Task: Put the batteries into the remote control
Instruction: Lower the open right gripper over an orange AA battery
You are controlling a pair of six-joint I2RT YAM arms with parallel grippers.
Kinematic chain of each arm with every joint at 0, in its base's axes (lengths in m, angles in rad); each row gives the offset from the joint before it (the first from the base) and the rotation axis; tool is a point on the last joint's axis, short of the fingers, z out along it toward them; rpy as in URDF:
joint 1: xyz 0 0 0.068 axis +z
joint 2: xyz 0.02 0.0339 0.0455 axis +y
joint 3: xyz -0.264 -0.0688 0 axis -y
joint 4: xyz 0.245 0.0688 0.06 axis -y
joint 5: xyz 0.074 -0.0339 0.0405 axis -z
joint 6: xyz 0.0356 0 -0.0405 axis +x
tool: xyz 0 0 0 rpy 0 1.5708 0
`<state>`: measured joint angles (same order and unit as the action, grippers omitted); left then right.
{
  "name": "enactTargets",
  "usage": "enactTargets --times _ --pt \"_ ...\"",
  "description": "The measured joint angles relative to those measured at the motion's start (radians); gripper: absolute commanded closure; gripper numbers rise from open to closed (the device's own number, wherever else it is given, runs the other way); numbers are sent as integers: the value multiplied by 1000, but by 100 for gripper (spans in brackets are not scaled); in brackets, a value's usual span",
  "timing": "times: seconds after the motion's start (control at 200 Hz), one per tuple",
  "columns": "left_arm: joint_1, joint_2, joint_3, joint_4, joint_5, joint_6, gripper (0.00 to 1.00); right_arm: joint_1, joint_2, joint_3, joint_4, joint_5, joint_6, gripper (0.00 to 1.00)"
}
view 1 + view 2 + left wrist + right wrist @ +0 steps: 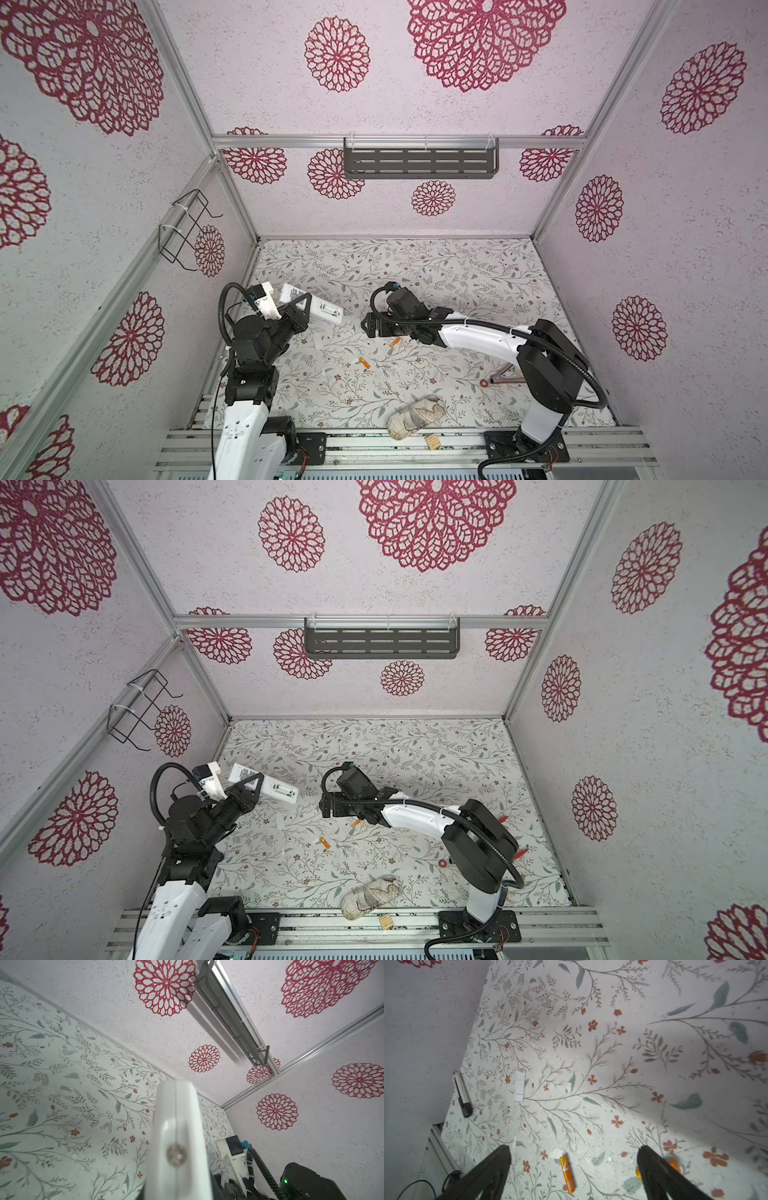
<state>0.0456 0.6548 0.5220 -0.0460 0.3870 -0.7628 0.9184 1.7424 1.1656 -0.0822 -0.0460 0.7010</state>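
While the left pincer (301, 306) grips the white remote control (328, 313) tight above the bench (436, 270), the right pincer (574, 1150) hangs wide open over the two orange batteries (567, 1174) lying on the bench.

Open mat (436, 266) around batteries (365, 364); cloth bundle (415, 415) well apart.

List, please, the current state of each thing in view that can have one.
remote control, held off the table, back up, battery bay seemingly uncovered.
left tool, shut on the remote control.
right tool, open, empty, close by the batteries.
batteries, both loose on the table, not loaded.
cloth bundle, crumpled, untouched at the front edge.
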Motion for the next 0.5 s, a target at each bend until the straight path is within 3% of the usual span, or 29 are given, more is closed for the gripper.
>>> enactTargets --times 0.255,0.5 --pt "0 51 203 -338 56 130 100 29 -15 -13 -98 35 -195 6" --pt "0 82 293 -542 134 263 100 98 44 69 -190 52 -364 25"
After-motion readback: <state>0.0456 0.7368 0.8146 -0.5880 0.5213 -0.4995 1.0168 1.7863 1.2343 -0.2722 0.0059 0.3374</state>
